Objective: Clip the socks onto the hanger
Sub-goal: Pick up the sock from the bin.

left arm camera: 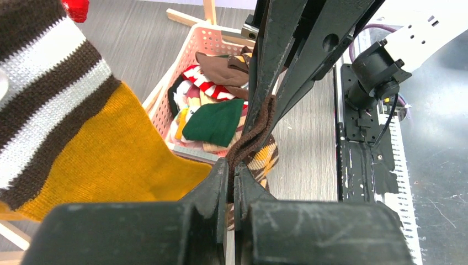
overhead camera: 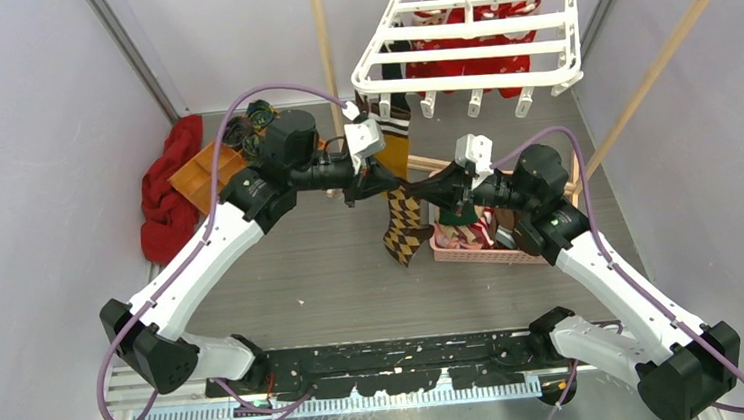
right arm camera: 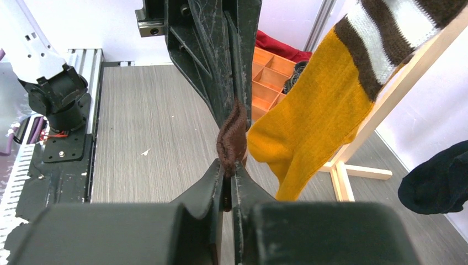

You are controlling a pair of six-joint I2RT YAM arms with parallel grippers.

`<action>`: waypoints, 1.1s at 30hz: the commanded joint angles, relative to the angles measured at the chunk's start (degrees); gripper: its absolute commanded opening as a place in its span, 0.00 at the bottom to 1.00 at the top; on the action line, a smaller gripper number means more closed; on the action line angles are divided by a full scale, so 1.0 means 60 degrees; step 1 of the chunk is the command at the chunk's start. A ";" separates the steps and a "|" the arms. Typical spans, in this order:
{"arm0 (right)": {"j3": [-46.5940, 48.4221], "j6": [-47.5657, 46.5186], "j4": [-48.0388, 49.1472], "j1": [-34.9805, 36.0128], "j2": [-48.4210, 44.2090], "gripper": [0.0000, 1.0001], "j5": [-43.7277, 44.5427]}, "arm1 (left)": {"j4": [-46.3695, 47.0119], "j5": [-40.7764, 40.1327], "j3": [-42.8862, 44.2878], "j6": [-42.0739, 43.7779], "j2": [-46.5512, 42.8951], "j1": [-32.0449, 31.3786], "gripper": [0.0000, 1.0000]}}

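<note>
Sock hangs pinched between tightly closed left claw and right claw.

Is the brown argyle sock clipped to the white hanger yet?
No, the argyle sock hangs below the hanger, pinched between the left gripper and right gripper.

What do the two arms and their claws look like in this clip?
The left arm and right arm have white link shells with black joints and bases. A thin purple cable loops along each. A white bracket sits on each wrist. The left claw and right claw are black, with tapering, scuffed fingers.
</note>
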 commanded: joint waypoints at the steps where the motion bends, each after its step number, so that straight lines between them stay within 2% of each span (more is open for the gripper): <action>1: 0.0492 0.0195 0.0429 0.0031 -0.0257 0.05 0.0138 | 0.0932 0.0367 -0.0175 -0.0443 -0.0451 0.0071 0.01; 3: 0.0520 0.0199 0.0422 0.0021 -0.0283 0.02 0.0150 | 0.1219 0.0505 -0.0393 -0.0606 -0.0537 0.0099 0.05; 11: 0.0655 0.0546 0.0600 -0.0065 -0.0330 0.01 0.0064 | 0.3596 0.0945 -0.1956 -0.1741 -0.1284 0.0334 0.55; 14: 0.0641 0.0753 0.0787 -0.0073 -0.0314 0.01 0.0015 | 0.5400 0.0905 -0.2803 -0.2892 -0.1499 0.0503 0.62; 21: 0.0692 0.1006 0.1034 -0.0088 -0.0281 0.01 0.0014 | 0.8529 0.0532 -0.4036 -0.4783 -0.1440 0.0640 0.62; 24: 0.0699 0.1094 0.1127 -0.0086 -0.0273 0.01 0.0026 | 0.9569 0.0497 -0.4324 -0.5370 -0.1347 0.0705 0.58; 27: 0.0707 0.1188 0.1242 -0.0114 -0.0269 0.01 0.0042 | 1.0112 0.0551 -0.4441 -0.5782 -0.1199 0.0751 0.51; 33: 0.0699 0.1473 0.1506 -0.0146 -0.0265 0.01 0.0120 | 1.1082 0.0524 -0.4724 -0.6415 -0.1010 0.0845 0.50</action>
